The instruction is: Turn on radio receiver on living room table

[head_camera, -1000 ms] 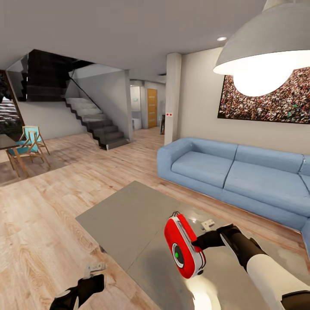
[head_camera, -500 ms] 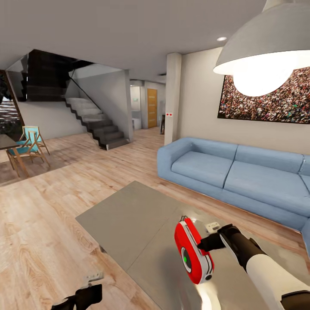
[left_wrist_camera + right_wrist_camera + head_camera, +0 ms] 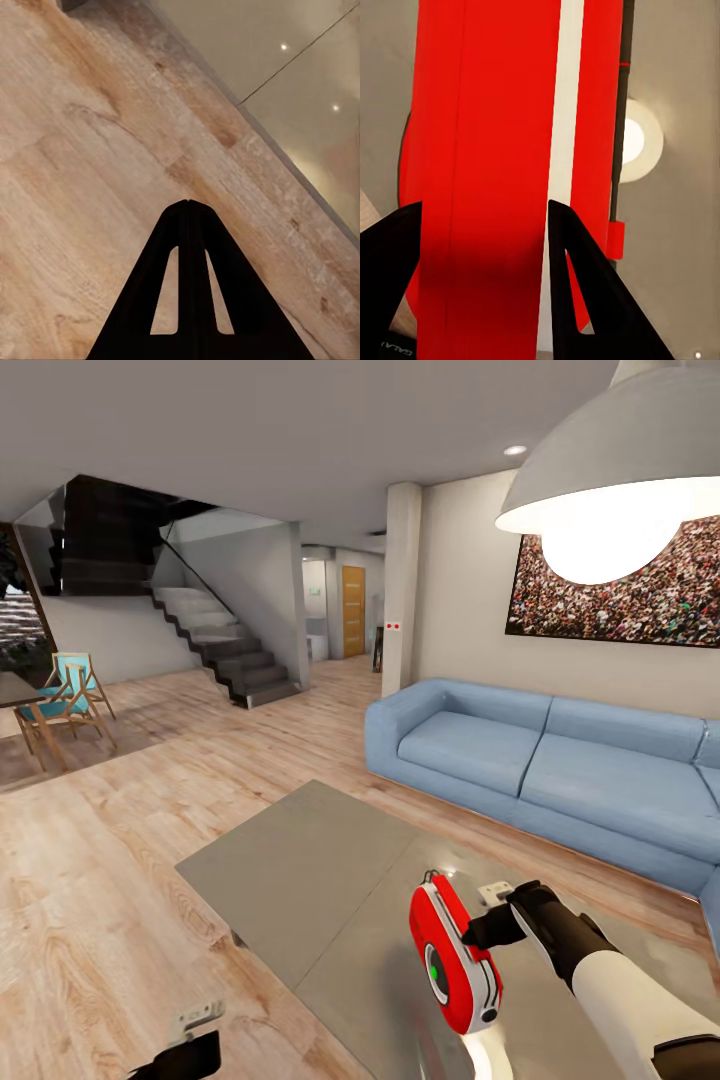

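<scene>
— Gripping anything, was it?
— Yes: the right claw (image 3: 478,932) was clamped on the radio receiver (image 3: 455,955), held tilted just above the grey bench (image 3: 300,870) before the blue sofa (image 3: 540,760).
— The left claw (image 3: 189,204)?
— Pressed together over the wood floor (image 3: 90,172), beside the bench.

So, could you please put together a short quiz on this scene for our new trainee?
1. True or false: the radio lies flat on the table.
2. Which claw grips the radio? A) left B) right C) neither
3. Fill in: the left claw hangs over the wooden ____.

Key:
1. False; it is upright, held in a claw.
2. B; the right claw has a finger on each side of it.
3. floor.
</scene>
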Robot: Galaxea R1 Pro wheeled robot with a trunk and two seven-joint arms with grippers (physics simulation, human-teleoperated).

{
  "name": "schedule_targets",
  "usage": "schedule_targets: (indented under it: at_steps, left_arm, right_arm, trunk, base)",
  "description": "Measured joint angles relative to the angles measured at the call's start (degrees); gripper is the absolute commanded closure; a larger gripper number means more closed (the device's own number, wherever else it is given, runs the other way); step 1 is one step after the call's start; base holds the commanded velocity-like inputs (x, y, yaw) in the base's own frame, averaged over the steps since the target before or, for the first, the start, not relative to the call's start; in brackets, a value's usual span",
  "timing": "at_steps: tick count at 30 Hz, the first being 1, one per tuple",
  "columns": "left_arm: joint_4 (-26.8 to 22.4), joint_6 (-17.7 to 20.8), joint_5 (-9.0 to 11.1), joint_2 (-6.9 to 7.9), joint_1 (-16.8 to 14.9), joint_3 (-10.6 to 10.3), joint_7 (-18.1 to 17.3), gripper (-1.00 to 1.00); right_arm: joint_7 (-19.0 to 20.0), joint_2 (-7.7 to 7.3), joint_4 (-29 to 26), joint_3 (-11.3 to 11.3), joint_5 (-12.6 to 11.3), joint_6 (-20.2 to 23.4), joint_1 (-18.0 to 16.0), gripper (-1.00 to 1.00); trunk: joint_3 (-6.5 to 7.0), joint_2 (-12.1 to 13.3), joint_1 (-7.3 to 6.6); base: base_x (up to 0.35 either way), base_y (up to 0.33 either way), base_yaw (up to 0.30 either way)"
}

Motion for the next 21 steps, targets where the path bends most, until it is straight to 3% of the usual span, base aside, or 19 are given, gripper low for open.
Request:
schedule_targets:
  at_steps: [21]
  left_arm:
    - [3.10,-3.53,-0.09,0.22,0.02,0.19,0.07,1.00]
  right_arm:
    - [0.08,0.02,2.81,0.05,0.04,0.17,0.00,1.00]
  trunk:
    - [0.00,0.00,0.00]
  base:
    - [0.000,0.000,0.000]
